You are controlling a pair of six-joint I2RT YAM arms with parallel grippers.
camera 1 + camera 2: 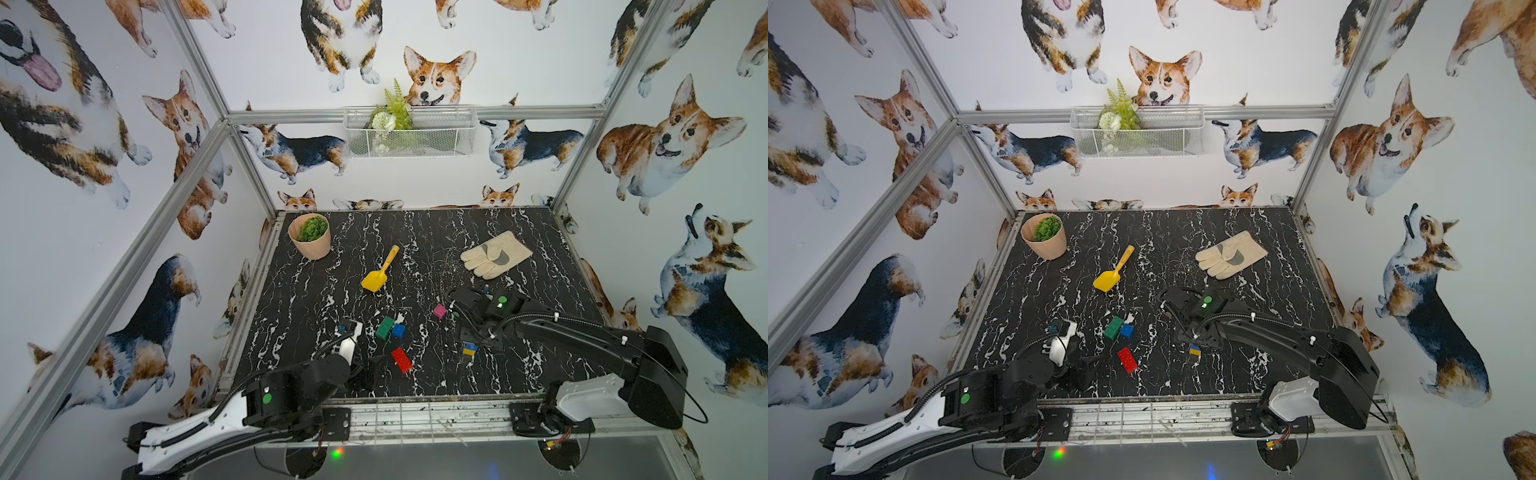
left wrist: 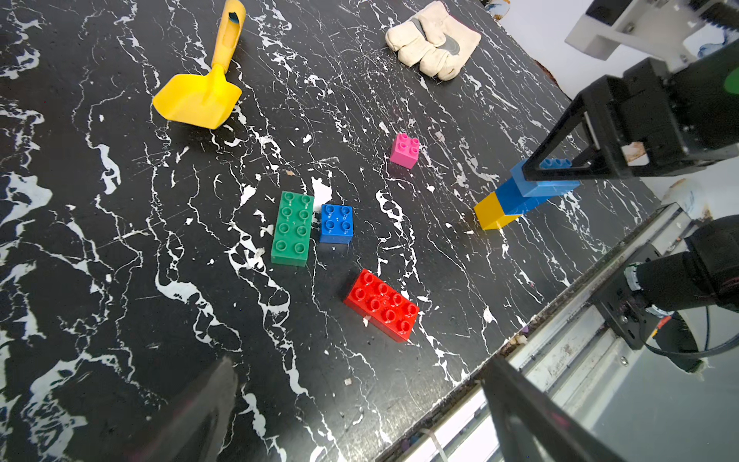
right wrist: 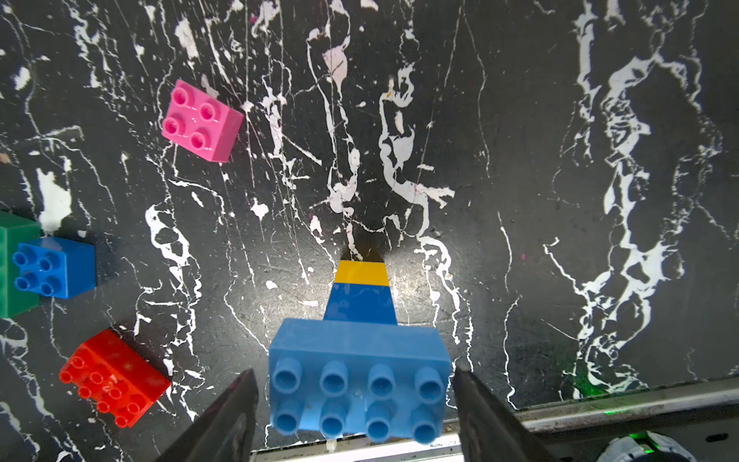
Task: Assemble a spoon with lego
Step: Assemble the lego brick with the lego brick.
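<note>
Standing on its yellow end near the counter's (image 1: 415, 232) front right, the part-built spoon (image 3: 360, 360) was a short stack: a yellow brick at the bottom, a dark blue one on it, and a wider light blue brick on top, studs up. The right pincer (image 3: 354, 372) hung over that top brick with its jaws spread to either side. In the right wrist view a thin strip of counter showed between one jaw and the brick; the other jaw sat just beside the brick's corner, and I could not tell whether it touched. Nothing was pinched.

The left pincer (image 2: 360, 362) was spread wide and held nothing, hovering near the counter's front left edge.

Four loose bricks lay on the counter between the two arms. A long green brick (image 2: 291, 228) and a small dark blue brick (image 2: 336, 223) lay side by side, touching or nearly so. A long red brick (image 2: 382, 305) lay nearer the front edge, apart from that pair. A small pink brick (image 2: 405, 150) lay alone, between the pair and the stack, studs up.

Farther back, a yellow shovel (image 1: 379, 270) lay near the middle, a pale glove (image 1: 494, 254) to the right, and a plant pot (image 1: 311, 245) stood in the far left corner. A wire basket (image 1: 440, 133) with greenery hung on the back wall.
</note>
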